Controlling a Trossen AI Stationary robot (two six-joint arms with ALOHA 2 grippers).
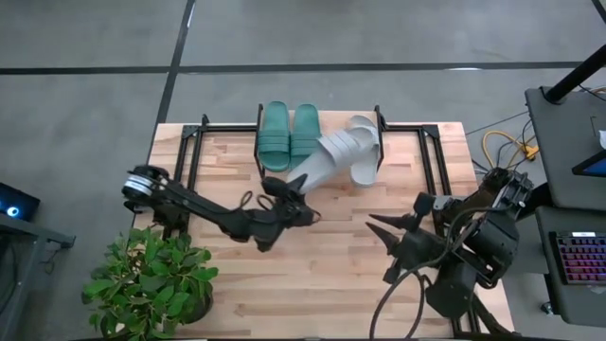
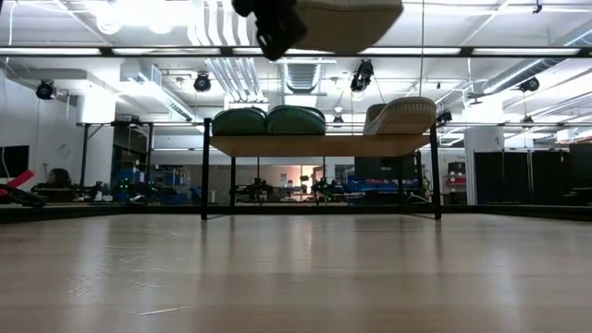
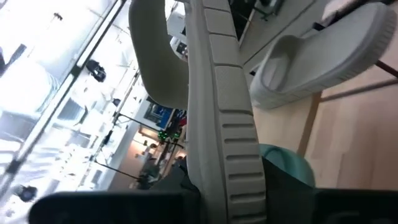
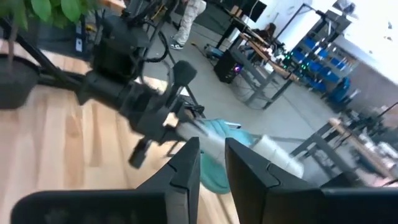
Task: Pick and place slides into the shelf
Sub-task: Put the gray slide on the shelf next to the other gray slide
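Note:
The shelf [image 1: 407,128] stands at the table's far edge, its plank top [image 2: 324,145] on black legs. Two teal slides [image 1: 276,137] [image 1: 305,133] and one grey slide [image 1: 366,156] rest on it by their soles, and show side by side in the low view [image 2: 268,120] [image 2: 402,116]. My left gripper [image 1: 289,188] is shut on a second grey slide [image 1: 327,156], held up in the air in front of and over the shelf [image 2: 347,18]. My right gripper [image 1: 383,229] hangs over the table's near right, its fingers a narrow gap apart [image 4: 212,168] and holding nothing. My left gripper pinches the grey slide's sole at its heel end [image 3: 239,168] between its two fingers. They come in level from the table's near left and lie along the slide. The slide sticks out past them toward the far right, strap end [image 1: 339,147] foremost, lifted clear of table and shelf.
A potted plant [image 1: 151,279] stands at the near left corner. Black frame rails [image 1: 189,152] [image 1: 437,156] flank the shelf. Bare wooden tabletop [image 1: 331,275] lies between the arms. A desk with a keyboard [image 1: 578,256] is off the right edge.

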